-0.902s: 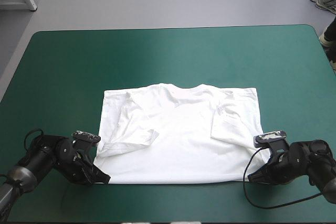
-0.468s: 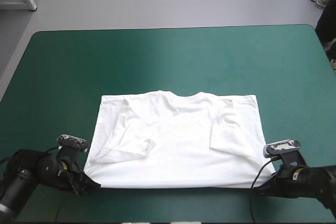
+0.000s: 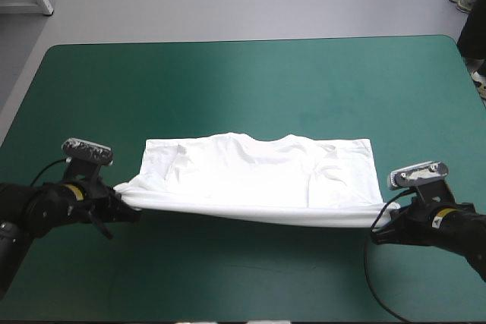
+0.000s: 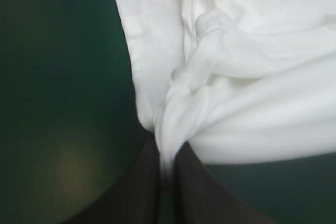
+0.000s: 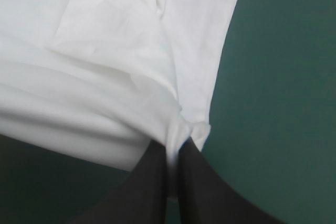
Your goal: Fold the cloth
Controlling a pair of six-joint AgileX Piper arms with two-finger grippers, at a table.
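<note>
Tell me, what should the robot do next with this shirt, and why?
Probably carry the hem forward to the collar. The left gripper and right gripper hold the T-shirt by its near corners, off the table; the collar end lies flat.

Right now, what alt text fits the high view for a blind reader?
The left gripper and right gripper each pinch a near corner of the white T-shirt, its hem stretched and lifted between them; its collar end lies on the teal-green table.

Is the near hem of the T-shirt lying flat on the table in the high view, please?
No, the T-shirt's near hem hangs raised above the teal-green cover, stretched between the left pincer and the right pincer.
</note>
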